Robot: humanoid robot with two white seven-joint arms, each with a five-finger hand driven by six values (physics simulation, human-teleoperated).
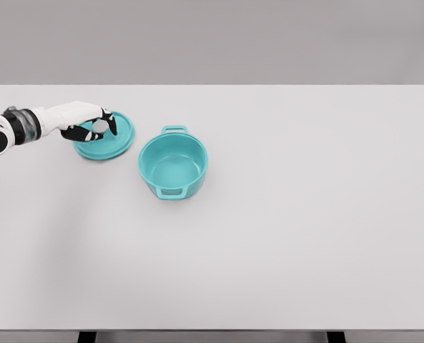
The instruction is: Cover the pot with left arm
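We see the teal lid (106, 136) flat on the white table (304, 236) at ten o'clock from the open teal pot (173, 165); our left hand (91, 127) curls over its centre knob, apparently gripping; it looks rigid, light, perhaps slippery, best held there.

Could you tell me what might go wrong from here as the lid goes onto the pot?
1. The left robot hand sits over the lid, apparently at its middle; whether the grip is firm cannot be seen, so the lid may slip when lifted.
2. The pot stands close beside the lid, so a low carry could knock its rim and shift it.
3. The lid may land off-centre and rest tilted on the rim.
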